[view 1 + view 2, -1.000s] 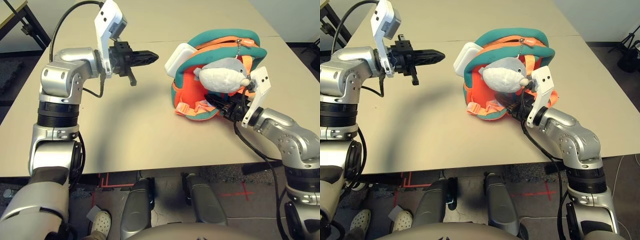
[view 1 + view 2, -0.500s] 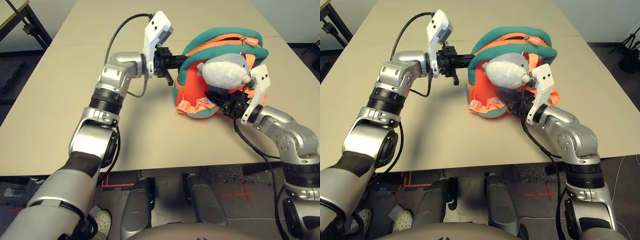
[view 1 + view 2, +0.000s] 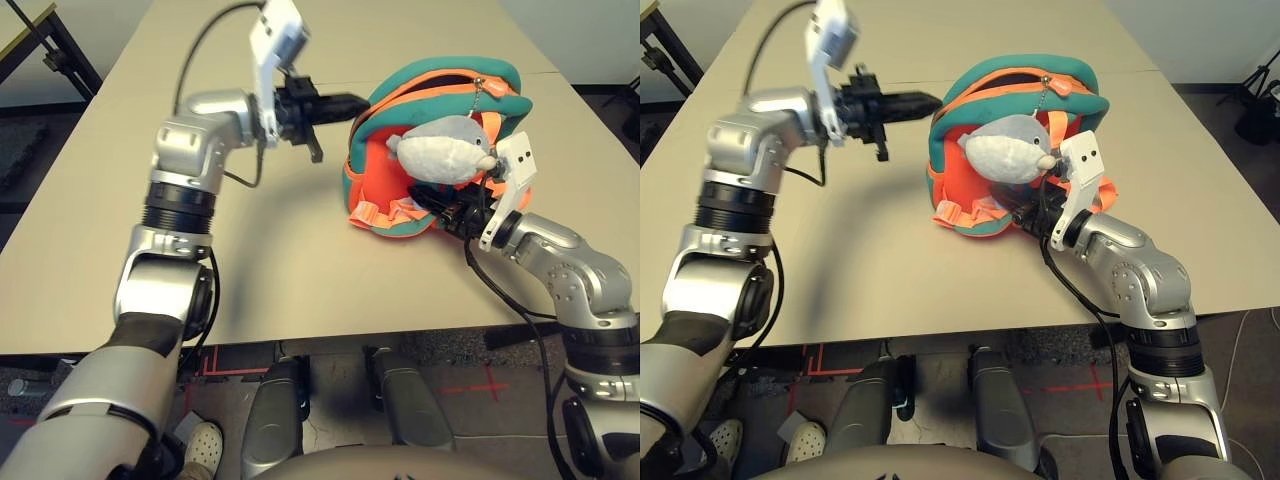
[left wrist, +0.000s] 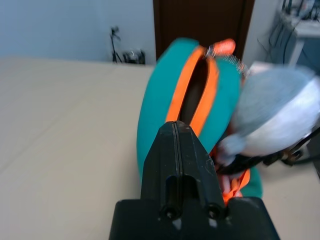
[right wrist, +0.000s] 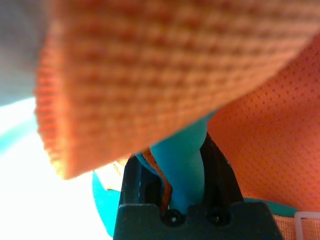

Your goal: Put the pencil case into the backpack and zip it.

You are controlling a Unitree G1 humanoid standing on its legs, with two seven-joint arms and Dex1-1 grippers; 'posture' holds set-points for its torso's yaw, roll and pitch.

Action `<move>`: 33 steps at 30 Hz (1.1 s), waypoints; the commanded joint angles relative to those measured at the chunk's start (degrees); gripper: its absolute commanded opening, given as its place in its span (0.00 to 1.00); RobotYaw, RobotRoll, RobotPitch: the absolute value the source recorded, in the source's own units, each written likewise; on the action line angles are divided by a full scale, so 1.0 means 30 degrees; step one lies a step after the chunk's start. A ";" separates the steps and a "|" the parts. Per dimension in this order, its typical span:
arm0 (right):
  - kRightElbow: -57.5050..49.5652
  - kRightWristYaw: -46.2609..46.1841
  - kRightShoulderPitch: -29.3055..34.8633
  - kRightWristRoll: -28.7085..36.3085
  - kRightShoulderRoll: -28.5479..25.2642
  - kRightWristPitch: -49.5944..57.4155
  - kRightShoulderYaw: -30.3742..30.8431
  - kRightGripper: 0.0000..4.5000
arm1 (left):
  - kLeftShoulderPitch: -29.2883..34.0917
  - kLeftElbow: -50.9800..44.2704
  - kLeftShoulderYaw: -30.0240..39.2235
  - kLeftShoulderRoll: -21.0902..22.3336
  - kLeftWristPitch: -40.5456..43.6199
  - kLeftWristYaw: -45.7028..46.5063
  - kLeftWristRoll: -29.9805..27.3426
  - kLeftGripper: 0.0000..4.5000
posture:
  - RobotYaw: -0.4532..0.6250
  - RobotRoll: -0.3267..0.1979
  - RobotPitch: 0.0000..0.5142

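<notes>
Nearest to the robot, the right gripper (image 3: 418,193) holds a teal padded edge of the backpack (image 3: 398,118) between its two fingers; this grip should remain firm, so that the bag does not slide on the table (image 3: 290,280). The plush toy (image 3: 440,158) hangs just above it and could catch a finger. Farther, the left gripper (image 4: 174,125) has its fingers pressed together, with nothing between them, pointing at the left end of the open mouth (image 4: 195,90). The pencil case is probably inside already; a gentle push with these closed tips would make sure that it sits below the zip. Farthest, the orange zip pull (image 3: 495,87) is at the right end; it would be best drawn along the seam, with the cloth kept tight.
</notes>
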 commanded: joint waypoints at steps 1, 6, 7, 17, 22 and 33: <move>0.0620 0.0232 0.0145 -0.0355 -0.0064 0.0293 0.0515 0.13 | 0.0718 -0.2190 0.0209 0.0497 0.1568 0.0607 -0.0962 0.00 | 0.27 0.62 0.27; 0.0928 0.0498 -0.0025 -0.0547 -0.0096 0.0198 0.0583 0.13 | 0.0876 -0.3724 0.0071 0.1001 0.2703 0.1079 -0.1725 0.00 | 0.28 0.62 0.27; 0.0987 0.0534 -0.0058 -0.0584 -0.0083 0.0177 0.0591 0.13 | 0.0855 -0.3870 0.0001 0.1055 0.2850 0.1097 -0.1842 0.08 | 0.28 0.62 0.27; 0.1154 0.0613 -0.0020 -0.0835 0.0059 0.0011 0.0638 0.13 | 0.0690 -0.4945 -0.1122 0.1314 0.3089 -0.0154 -0.2896 0.90 | 0.27 0.62 0.27; 0.1294 0.0654 -0.0024 -0.1024 0.0140 -0.0108 0.0671 0.13 | 0.0307 -0.4016 -0.2550 0.1373 0.1888 -0.1040 -0.1950 1.00 | 0.27 0.62 0.27; 0.1518 0.0678 -0.0188 -0.1227 0.0305 -0.0316 0.0808 0.13 | -0.1497 0.1250 -0.4763 -0.0917 -0.2256 -0.2371 0.0328 1.00 | 0.25 0.62 0.26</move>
